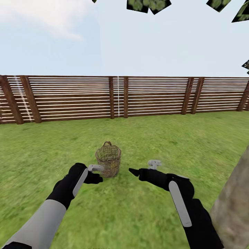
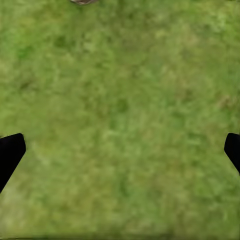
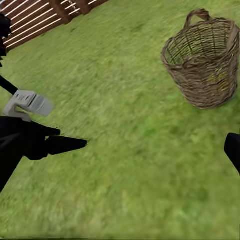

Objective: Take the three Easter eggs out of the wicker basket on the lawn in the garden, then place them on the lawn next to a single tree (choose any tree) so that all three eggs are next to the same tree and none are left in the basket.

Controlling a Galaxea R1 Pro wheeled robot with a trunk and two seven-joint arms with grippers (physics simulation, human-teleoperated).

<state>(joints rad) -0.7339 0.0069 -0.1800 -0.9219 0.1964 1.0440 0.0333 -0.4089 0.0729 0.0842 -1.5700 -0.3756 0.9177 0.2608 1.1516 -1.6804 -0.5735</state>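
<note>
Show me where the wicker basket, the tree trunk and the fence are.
wicker basket [image 1: 108, 160]: head view, on its woven side wall.
tree trunk [image 1: 235, 204]: head view, on the grey-brown bark at the right edge.
fence [image 1: 69, 98]: head view, on its horizontal slats.

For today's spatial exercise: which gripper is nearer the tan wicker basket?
Left. The left gripper sits right beside the tan wicker basket; the right gripper hangs farther off on its other side.

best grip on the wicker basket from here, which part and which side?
Judging from the head view, take the wicker basket by its arched handle, coming straight down from above. It stands upright on the lawn, so the handle is the topmost, thinnest part; the woven wall looks too broad for either tool. The left tool is beside it; its fingers are spread.
</note>
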